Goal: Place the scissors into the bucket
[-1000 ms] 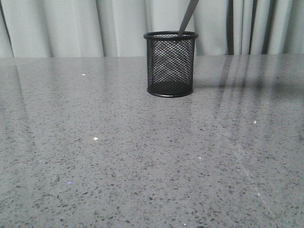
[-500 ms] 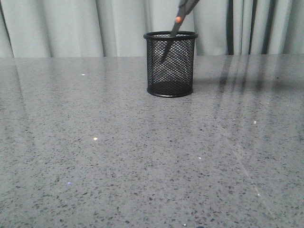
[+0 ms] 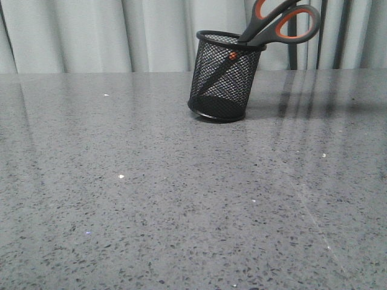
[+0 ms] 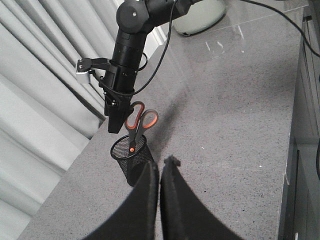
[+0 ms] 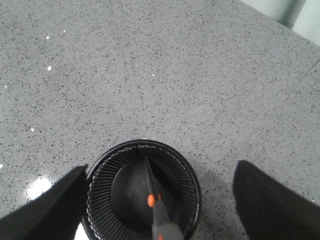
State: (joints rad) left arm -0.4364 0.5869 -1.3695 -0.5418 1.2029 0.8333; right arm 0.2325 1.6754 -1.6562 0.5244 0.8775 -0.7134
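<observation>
The scissors (image 3: 266,31) now stand blades-down inside the bucket (image 3: 224,75), handles leaning over its rim toward the upper right of the front view; half a second ago only the blades had entered. The bucket has tipped rightward on the worktop (image 3: 151,193), seemingly partly off its base. The right hand (image 5: 160,200) hangs wide open, empty, above it. The left hand (image 4: 159,200) is closed, empty.

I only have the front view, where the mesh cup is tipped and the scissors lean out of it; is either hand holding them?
Observer: No. The left wrist view shows the right hand open above the cup, its fingers wide of the scissors.
Operator: Thank you. Where do the blades end?
Observer: Inside the mesh cup, with the tip near the edge of its floor.
Operator: And the left hand?
Observer: The left hand is shut, short of the cup and touching nothing.
</observation>
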